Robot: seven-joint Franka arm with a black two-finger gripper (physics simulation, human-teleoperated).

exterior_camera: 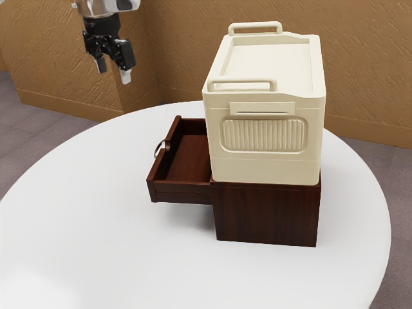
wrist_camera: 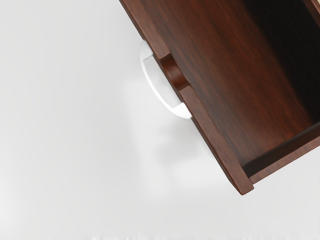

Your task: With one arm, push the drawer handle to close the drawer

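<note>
The fingers (exterior_camera: 125,74) are spread apart with nothing held between them, raised above the counter (exterior_camera: 77,219) and well clear of the drawer (exterior_camera: 190,158). The handle (wrist_camera: 182,110) is found lower down and ahead of the fingers, on the near side of the pulled-out drawer; the cabinet (exterior_camera: 267,215) stands farther from them, with a cream box (exterior_camera: 265,168) on top. Nothing has been pushed, so the approach is judged to be the step in hand. The fingers are best brought together into one blunt pusher, lowered outside the handle to its height, and centred on its bow before contact is made. The push should be kept level and straight towards the cabinet, since an off-centre press could skew the drawer, and one too high could slip over the notched front. Contact should be made gently, then steady pressure kept until the front meets the cabinet, with the hand held clear of the box throughout.
</note>
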